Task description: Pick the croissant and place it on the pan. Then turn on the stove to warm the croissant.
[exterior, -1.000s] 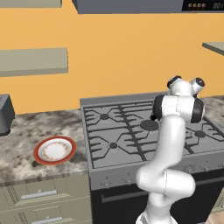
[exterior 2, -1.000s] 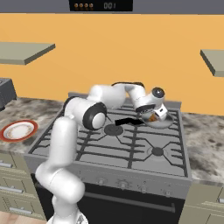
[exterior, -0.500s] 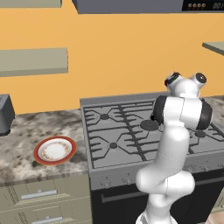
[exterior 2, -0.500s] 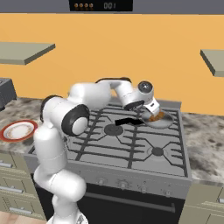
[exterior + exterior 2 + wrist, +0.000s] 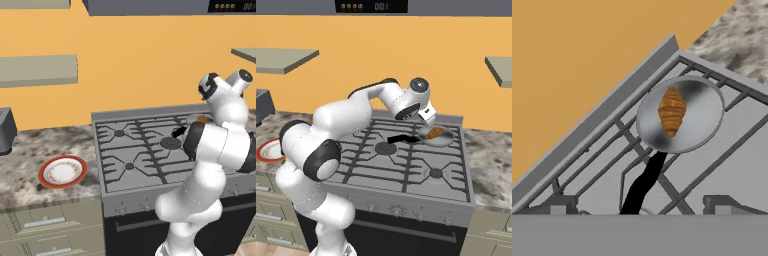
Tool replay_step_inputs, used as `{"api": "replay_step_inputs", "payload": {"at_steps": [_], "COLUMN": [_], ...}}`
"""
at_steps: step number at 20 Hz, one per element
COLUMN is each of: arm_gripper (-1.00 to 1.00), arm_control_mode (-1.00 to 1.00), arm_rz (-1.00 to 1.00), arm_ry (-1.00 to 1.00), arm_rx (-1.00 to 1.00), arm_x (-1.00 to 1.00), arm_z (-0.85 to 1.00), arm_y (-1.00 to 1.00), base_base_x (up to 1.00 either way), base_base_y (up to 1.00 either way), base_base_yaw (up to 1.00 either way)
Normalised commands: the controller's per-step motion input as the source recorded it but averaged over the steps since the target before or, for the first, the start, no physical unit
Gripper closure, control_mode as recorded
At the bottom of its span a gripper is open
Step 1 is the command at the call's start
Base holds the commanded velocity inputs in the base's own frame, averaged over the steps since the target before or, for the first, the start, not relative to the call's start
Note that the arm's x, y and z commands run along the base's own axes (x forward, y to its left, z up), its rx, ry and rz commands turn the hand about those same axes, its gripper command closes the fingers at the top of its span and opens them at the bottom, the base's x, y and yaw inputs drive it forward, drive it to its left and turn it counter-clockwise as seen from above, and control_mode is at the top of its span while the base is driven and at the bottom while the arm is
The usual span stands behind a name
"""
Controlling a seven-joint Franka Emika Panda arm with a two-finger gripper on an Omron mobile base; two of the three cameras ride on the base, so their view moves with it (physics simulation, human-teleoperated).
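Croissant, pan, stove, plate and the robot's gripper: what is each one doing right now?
Croissant: lying in the pan, nothing holding it.
Pan: sitting on the stove's back right burner, black handle pointing toward the middle of the stove.
Stove: no flame to be seen on any burner.
Plate: on the counter left of the stove, nothing on it.
Gripper: open, just above the pan, holding nothing.

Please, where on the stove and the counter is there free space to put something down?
Free: the front grates of the stove, before the pan; and the counter right of the stove. Crowded: the back right burner, where the pan holds the croissant below the hand.
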Motion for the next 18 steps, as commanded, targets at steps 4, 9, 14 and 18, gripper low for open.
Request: {"api": "replay_step_inputs", "payload": {"at_steps": [4, 9, 14, 18], "arm_gripper": [-1.0, -1.0, -1.0, -1.0], "arm_control_mode": [-1.0, -1.0, -1.0, -1.0], "arm_rz": [-0.02, 0.0, 0.0, 0.0], "arm_ry": [0.0, 0.0, 0.0, 0.05], "arm_rx": [0.04, 0.01, 0.01, 0.04], "arm_x": [-0.88, -0.91, -0.88, -0.82], "arm_z": [0.14, 0.0, 0.0, 0.0], "arm_y": [0.29, 0.28, 0.12, 0.0], "base_base_x": [0.0, 0.0, 0.0, 0.0], "base_base_y": [0.0, 0.0, 0.0, 0.0], "base_base_yaw": [0.0, 0.0, 0.0, 0.0]}}
